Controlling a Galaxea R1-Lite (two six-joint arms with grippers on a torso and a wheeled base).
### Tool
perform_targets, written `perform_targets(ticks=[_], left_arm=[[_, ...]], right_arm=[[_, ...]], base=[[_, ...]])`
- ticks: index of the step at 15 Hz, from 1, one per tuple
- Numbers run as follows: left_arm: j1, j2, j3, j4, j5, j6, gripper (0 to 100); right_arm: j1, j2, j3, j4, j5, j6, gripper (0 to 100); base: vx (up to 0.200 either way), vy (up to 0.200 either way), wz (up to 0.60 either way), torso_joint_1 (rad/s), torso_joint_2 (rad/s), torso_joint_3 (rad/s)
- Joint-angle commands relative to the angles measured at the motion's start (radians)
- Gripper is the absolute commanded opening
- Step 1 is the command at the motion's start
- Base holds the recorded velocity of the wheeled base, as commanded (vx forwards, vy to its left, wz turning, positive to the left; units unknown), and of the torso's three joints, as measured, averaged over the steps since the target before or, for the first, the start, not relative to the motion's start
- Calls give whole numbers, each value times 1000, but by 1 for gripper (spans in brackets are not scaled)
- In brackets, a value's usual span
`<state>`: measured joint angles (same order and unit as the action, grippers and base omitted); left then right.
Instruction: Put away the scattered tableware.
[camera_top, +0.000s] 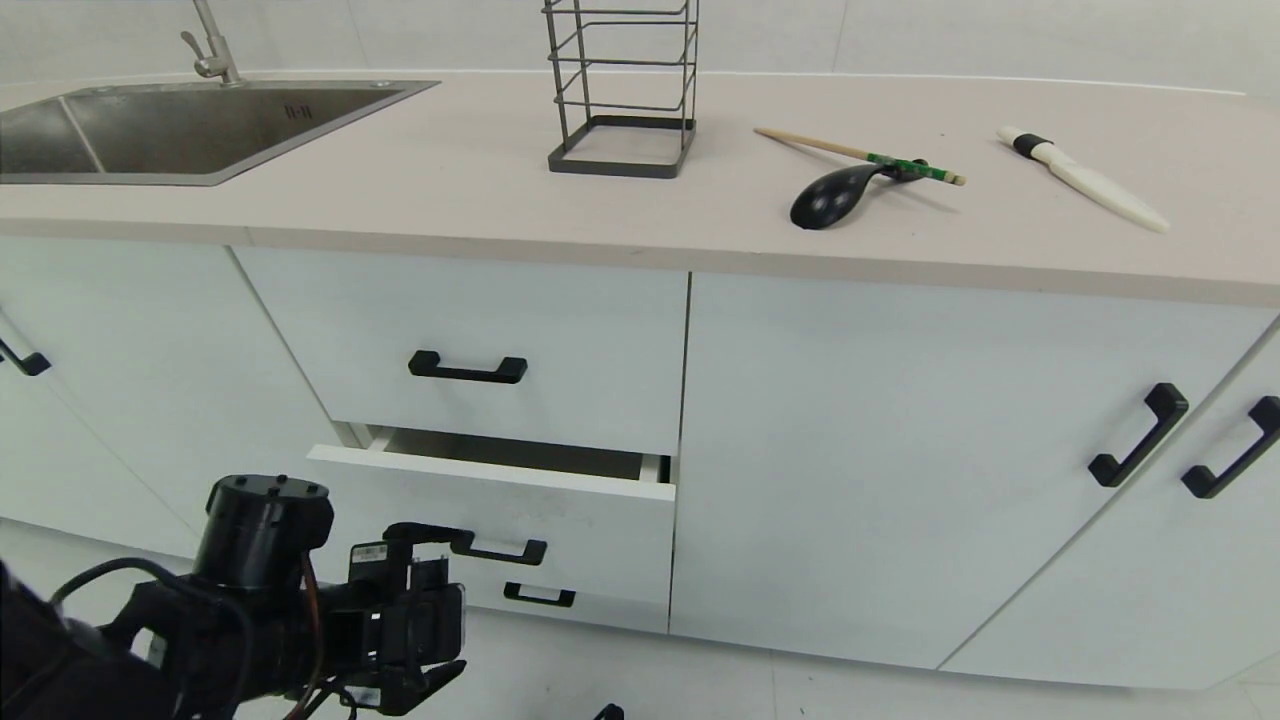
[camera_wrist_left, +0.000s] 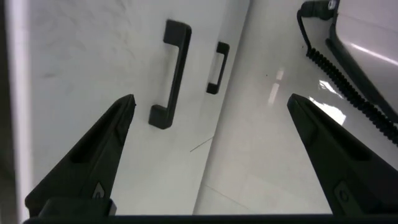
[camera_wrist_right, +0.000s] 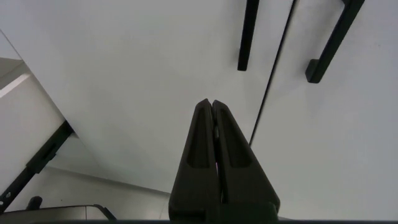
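While spread wide, left pincer (camera_wrist_left: 211, 102) faces the drawer handle (camera_wrist_left: 169, 74).

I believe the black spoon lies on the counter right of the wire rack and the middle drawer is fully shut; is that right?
Not quite: the head view shows the middle drawer pulled partly open. The black spoon does lie on the counter right of the wire rack.

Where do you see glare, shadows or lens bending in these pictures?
Head view: the countertop looks bowed along its back edge, likely from the wide lens; the spoon casts a soft shadow. Left wrist view: bright glare patches on the glossy floor. Right wrist view: the cabinet door is evenly lit, no glare.
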<state>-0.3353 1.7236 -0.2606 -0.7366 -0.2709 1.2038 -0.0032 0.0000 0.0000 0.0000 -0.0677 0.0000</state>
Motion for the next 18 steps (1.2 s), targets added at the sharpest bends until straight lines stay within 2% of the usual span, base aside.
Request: perform_targets(ticks=[1,4,9,18], left_arm=[[-41,-170,40,6,2,-18,100],[-36,-148,8,-9,4,-75,100],[-41,-35,-103,-24,2,-76,100],[-37,137,-192,-93,-1,-79,100]], right_arm=[[0,2,0,0,0,0,0],[0,2,0,0,0,-2,0],[0,2,0,0,0,0,0],[0,2,0,0,0,0,0]], base=[[0,0,0,0,0,0],[0,0,0,0,0,0],[0,0,0,0,0,0],[0,0,0,0,0,0]])
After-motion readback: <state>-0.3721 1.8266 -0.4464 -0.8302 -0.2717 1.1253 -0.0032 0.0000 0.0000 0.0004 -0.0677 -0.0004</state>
